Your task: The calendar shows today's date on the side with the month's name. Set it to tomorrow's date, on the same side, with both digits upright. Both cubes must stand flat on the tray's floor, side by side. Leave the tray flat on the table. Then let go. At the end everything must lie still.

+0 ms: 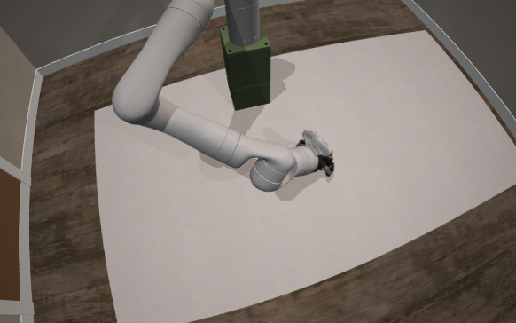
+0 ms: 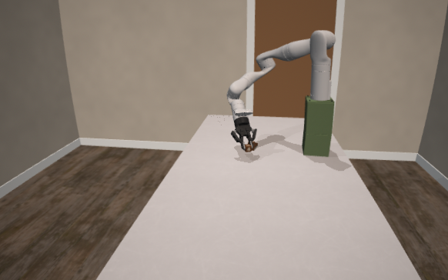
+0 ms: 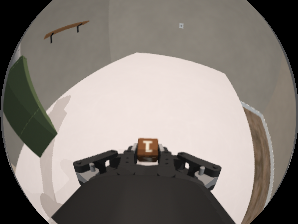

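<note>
My gripper (image 1: 329, 168) (image 2: 248, 145) (image 3: 147, 149) is shut on a small brown cube (image 2: 248, 148) (image 3: 148, 148) and holds it just above the white table (image 1: 371, 111) (image 2: 264, 215) (image 3: 166, 90). In the wrist view the cube's face towards the camera bears a white digit that reads like a 1. In the top view the cube is hidden under the wrist. A small brown piece (image 2: 255, 144) shows just right of the held cube; I cannot tell what it is. The tray and the other cube are hidden, likely under the arm.
The arm's green pedestal (image 1: 248, 75) (image 2: 318, 127) (image 3: 23, 106) stands at the table's edge near the gripper. The forearm stretches high over the table's middle. Wooden floor surrounds the table, and a brown door is in the wall behind it.
</note>
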